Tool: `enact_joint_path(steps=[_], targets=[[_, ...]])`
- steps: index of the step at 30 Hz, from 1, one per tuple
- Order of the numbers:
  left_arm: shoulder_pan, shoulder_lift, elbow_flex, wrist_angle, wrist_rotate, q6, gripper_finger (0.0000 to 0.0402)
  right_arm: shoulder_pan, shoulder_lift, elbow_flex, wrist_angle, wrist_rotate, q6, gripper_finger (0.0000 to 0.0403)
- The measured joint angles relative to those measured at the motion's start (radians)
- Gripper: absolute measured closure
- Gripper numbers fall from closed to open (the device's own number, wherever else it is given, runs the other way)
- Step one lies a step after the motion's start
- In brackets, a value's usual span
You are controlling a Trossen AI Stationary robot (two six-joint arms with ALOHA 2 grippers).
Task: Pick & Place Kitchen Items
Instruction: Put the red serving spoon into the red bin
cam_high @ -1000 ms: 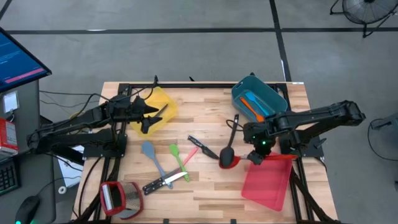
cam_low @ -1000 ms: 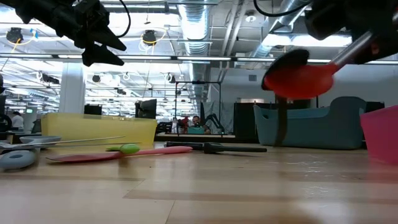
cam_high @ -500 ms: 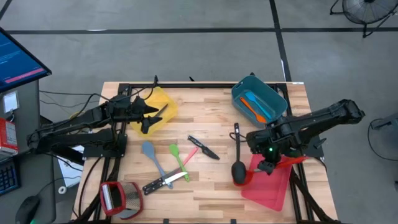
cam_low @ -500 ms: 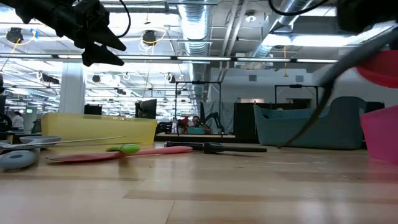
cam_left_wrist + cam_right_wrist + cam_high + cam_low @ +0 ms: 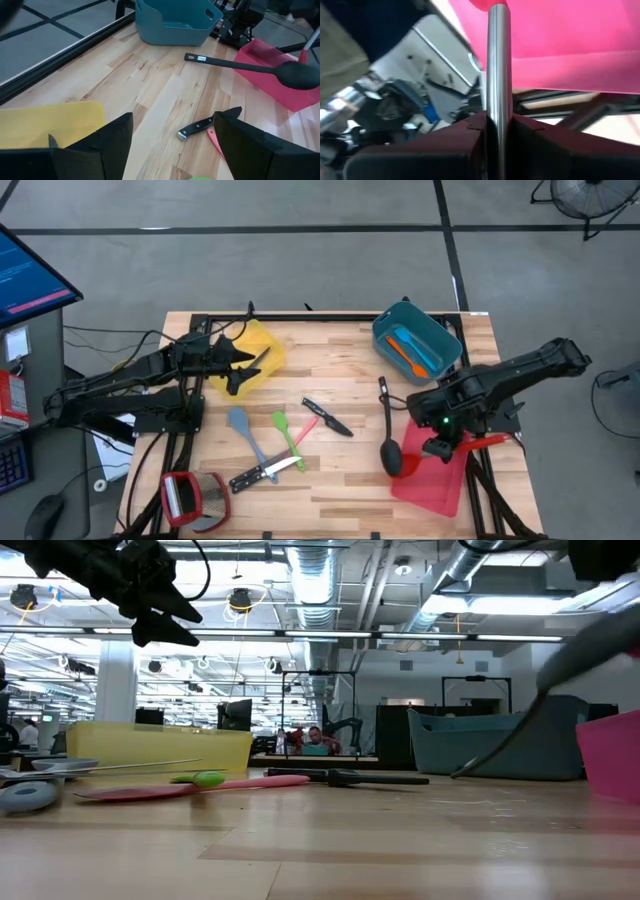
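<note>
Right gripper [image 5: 437, 448] clamped on red-handled tool [image 5: 499, 65] over red bin [image 5: 440, 480]; left gripper [image 5: 240, 365] spread wide, empty; wooden table [image 5: 330, 480].

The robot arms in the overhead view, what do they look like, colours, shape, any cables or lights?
Both arms are black, slim and jointed. The left arm ends in a two-fingered end effector with broad, flat, wedge-shaped black fingers. Black cables trail from its base. The right arm has a small green light near its wrist; its end effector has dark fingers too.
</note>
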Motion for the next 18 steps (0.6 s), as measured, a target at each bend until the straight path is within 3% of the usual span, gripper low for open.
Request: enact_joint_path(steps=[8, 12, 18], targets=[[0.0, 0.0, 0.0, 0.0, 0.0, 0.0, 0.0144, 0.028, -0.101, 0.0, -0.061, -0.018, 0.184, 0.0366], [0.0, 0.0, 0.0, 0.0, 0.0, 0.0, 0.0144, 0.06, -0.102, 0.0, -0.156, -0.017, 0.203, 0.0366], [0.0, 0.0, 0.0, 0.001, 0.0, 0.0, 0.0144, 0.08, -0.066, -0.001, -0.157, 0.014, 0.156, 0.0366]])
